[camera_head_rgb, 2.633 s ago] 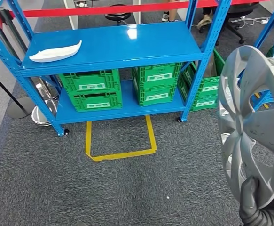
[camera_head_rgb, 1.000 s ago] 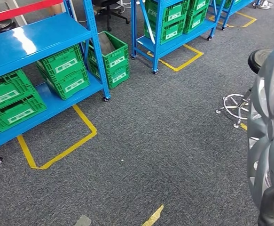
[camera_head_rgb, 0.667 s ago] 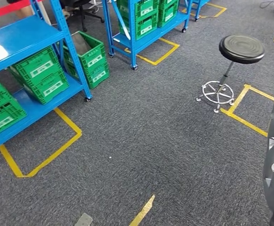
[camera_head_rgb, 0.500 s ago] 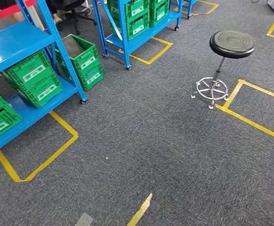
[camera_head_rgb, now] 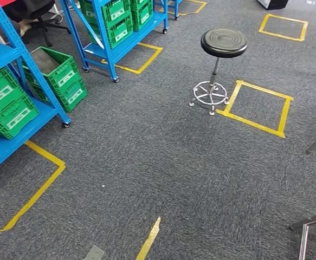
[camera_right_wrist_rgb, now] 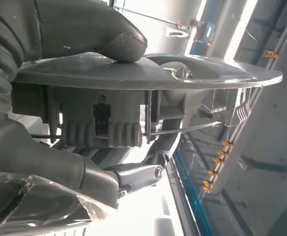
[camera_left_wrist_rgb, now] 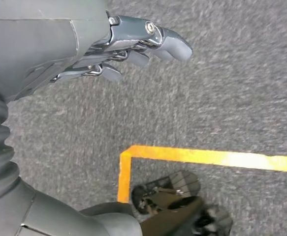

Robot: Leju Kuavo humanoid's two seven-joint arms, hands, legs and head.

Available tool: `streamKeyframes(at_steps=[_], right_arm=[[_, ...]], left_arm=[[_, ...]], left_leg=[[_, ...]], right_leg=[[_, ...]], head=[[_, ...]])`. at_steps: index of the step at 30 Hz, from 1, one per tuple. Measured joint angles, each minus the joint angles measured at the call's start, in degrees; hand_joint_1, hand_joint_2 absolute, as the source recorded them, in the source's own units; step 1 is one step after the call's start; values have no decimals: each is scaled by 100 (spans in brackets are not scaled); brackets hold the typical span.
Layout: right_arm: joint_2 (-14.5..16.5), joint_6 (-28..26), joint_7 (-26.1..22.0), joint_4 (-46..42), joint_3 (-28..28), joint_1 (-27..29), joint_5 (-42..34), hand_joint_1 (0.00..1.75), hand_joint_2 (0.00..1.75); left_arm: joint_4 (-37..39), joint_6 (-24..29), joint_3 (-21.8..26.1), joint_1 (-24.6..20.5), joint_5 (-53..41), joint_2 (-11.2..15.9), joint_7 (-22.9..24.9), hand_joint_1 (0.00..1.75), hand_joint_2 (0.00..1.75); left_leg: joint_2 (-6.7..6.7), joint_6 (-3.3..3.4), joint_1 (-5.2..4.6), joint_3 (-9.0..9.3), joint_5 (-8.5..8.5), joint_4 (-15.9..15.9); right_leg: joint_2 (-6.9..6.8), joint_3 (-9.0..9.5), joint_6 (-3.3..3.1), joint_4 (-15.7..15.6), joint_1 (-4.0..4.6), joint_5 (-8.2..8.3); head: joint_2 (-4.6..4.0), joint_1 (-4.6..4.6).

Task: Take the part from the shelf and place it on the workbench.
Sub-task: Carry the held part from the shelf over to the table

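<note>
The part is a grey wheel cover (camera_right_wrist_rgb: 194, 73), seen edge-on in the right wrist view. My right hand (camera_right_wrist_rgb: 41, 152) grips its rim, with the thumb (camera_right_wrist_rgb: 97, 29) pressed on one face and dark fingers (camera_right_wrist_rgb: 142, 174) under the other. My left hand (camera_left_wrist_rgb: 97, 44) hangs over grey carpet with its fingers stretched out and holds nothing. The blue shelf (camera_head_rgb: 21, 59) stands at the left edge of the head view.
Green crates (camera_head_rgb: 8, 105) sit on the shelf's lower level and one (camera_head_rgb: 62, 76) on the floor beside it. A second blue rack (camera_head_rgb: 107, 38) stands behind. A black stool (camera_head_rgb: 223, 43) stands mid-floor by a yellow tape square (camera_head_rgb: 256, 105). Metal legs (camera_head_rgb: 311, 227) show at lower right.
The camera has turned to the right: the shelf slid off to the left and the stool came into view. The wheel cover has passed out of the head view at the right edge.
</note>
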Motion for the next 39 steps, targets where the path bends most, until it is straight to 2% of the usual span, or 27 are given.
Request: streamKeyframes(at_steps=[2, 3, 4, 5, 6, 8, 9, 10, 11, 13, 15, 17, 19, 20, 21, 23, 25, 27, 29, 31, 33, 34, 35, 36, 37, 38, 39], right_arm=[[0, 0, -7, -14, -8, -30, 1, 175, 175], [0, 0, -8, -15, -10, -38, 2, 175, 175], [1, 0, -5, -15, -16, -38, 4, 175, 175], [2, 0, -2, -15, -29, -36, 15, 175, 175], [5, 0, 1, -17, -47, -37, 37, 175, 175], [17, 0, 2, -37, -90, -51, 113, 175, 175], [28, 0, 0, -57, -112, -62, 157, 175, 175], [41, 0, -1, -81, -133, -74, 196, 175, 175], [61, 0, -1, -102, -155, -89, 233, 175, 175], [106, 0, 0, -144, -212, -110, 305, 175, 175], [141, 0, -1, -181, -265, -128, 374, 175, 175], [172, 0, -2, -204, -295, -150, 426, 175, 175], [195, 0, -1, -208, -322, -158, 474, 175, 175], [199, 0, -1, -208, -334, -156, 500, 175, 175], [202, 0, 0, -208, -346, -155, 526, 175, 175], [207, 0, 0, -208, -361, -154, 584, 175, 175], [208, 0, -2, -207, -374, -162, 647, 175, 175], [215, 0, -4, -207, -385, -169, 712, 175, 175], [229, 0, -2, -215, -394, -154, 776, 175, 175], [238, 0, -3, -230, -397, -150, 829, 175, 175], [238, 0, -12, -237, -391, -171, 872, 175, 175], [238, 0, -14, -236, -388, -175, 890, 175, 175], [238, 0, -12, -233, -386, -169, 903, 175, 175], [238, 0, -7, -230, -385, -157, 917, 175, 175], [238, 0, -3, -226, -383, -147, 933, 175, 175], [238, 0, -2, -222, -379, -141, 955, 175, 175], [238, 0, -3, -216, -374, -142, 983, 175, 175]], left_arm=[[-1, -2, 0, 16, -1, -10, -2, 0, 175], [-1, -3, 0, 28, -1, -11, -2, 0, 175], [-1, -3, -1, 36, 0, -13, -2, 0, 175], [-1, -2, -1, 37, 0, -14, -2, 0, 175], [-1, 1, -2, 32, 1, -16, -2, 0, 175], [-1, 7, -3, 11, 3, -20, -1, 0, 175], [-1, 13, -4, 1, 5, -16, 3, 0, 175], [-1, 19, -5, -8, 7, -14, 6, 0, 175], [-1, 25, -7, -16, 8, -12, 10, 0, 175], [-2, 29, -11, -26, 9, -27, 16, 0, 175], [-3, 31, -14, -33, 14, -40, 25, 0, 175], [-3, 34, -16, -27, 21, -43, 31, 0, 175], [-3, 36, -17, -11, 28, -43, 31, 0, 175], [-3, 36, -17, -6, 33, -44, 31, 0, 175], [-3, 36, -17, -8, 40, -46, 31, 0, 175], [-3, 36, -17, -17, 53, -49, 31, 0, 175], [-2, 36, -17, -26, 61, -39, 31, 0, 175], [-1, 34, -17, -32, 67, -32, 31, 0, 175], [-3, 34, -18, -39, 73, -45, 31, 0, 175], [-6, 36, -19, -44, 78, -60, 31, 0, 175], [-7, 37, -20, -36, 82, -70, 32, 0, 175], [-7, 37, -20, -28, 85, -75, 32, 0, 175], [-7, 36, -20, -19, 92, -81, 33, 0, 175], [-7, 36, -20, -13, 98, -86, 33, 0, 175], [-7, 36, -20, -13, 103, -91, 33, 0, 175], [-7, 37, -20, -15, 108, -93, 33, 0, 175], [-7, 38, -20, -20, 109, -82, 33, 0, 175]], left_leg=[[169, -25, 18, -14, 41, -40], [264, -33, 21, -31, 49, -36], [358, -46, 27, -46, 54, -31], [448, -64, 37, -58, 56, -25], [529, -88, 51, -67, 54, -14], [663, -171, 73, -77, 23, 43], [711, -223, 75, -81, -9, 86], [750, -273, 72, -83, -33, 121], [789, -317, 69, -75, -47, 140], [839, -391, 95, -61, -76, 172], [628, -449, 127, -129, -272, 426], [321, -458, 133, -369, -676, 1074], [231, -425, 122, -655, -984, 1749], [223, -393, 112, -726, -991, 1887], [213, -350, 96, -716, -885, 1828], [113, -227, 32, -479, -429, 1192], [-140, -91, -20, -226, -108, 536], [-259, -12, -47, -138, -88, 276], [-141, -13, -45, -83, -70, 117], [-1, -37, -9, 8, -11, -51], [150, -56, 10, 68, -8, -118], [236, -68, 14, 78, -27, -113], [321, -88, 22, 91, -54, -102], [404, -114, 36, 106, -87, -88], [481, -147, 57, 126, -126, -65], [552, -188, 82, 153, -178, -30], [611, -236, 95, 176, -236, 5]], right_leg=[[-323, -296, 78, 639, -26, -386], [-396, -455, 129, 1012, -54, -563], [-431, -550, 174, 1265, -86, -650], [-455, -538, 217, 1309, -119, -630], [-489, -402, 255, 1125, -149, -517], [-679, 76, 319, 372, -183, -255], [-772, 274, 303, 67, -186, -184], [-835, 389, 257, -105, -179, -169], [-837, 390, 186, -134, -160, -196], [-722, 359, 49, -126, -146, -172], [-611, 349, -42, -132, -140, -137], [-486, 331, -109, -134, -121, -99], [-336, 300, -147, -132, -72, -75], [-257, 295, -157, -131, -44, -69], [-176, 297, -164, -131, -19, -65], [-21, 320, -170, -131, 17, -62], [105, 313, -165, -131, 16, -58], [223, 258, -126, -136, -19, -35], [299, 208, -68, -146, -37, -7], [72, 69, -22, 53, -14, -120], [-274, -273, 37, 660, -16, -411], [-363, -474, 75, 1012, -40, -541], [-412, -617, 111, 1246, -69, -586], [-446, -665, 150, 1300, -99, -532], [-485, -593, 191, 1133, -129, -380], [-564, -410, 238, 774, -159, -179], [-669, -216, 269, 435, -162, -58]], head=[[0, 11], [0, 14], [0, 13], [0, 12], [0, 12], [0, 13], [0, 14], [0, 8], [0, 4], [0, -5], [0, -10], [0, -22], [0, -22], [0, -22], [0, -20], [0, -20], [0, -9], [0, -18], [0, -33], [0, -19], [0, -9], [0, -9], [0, -10], [0, -10], [0, -10], [0, -9], [0, 1]])
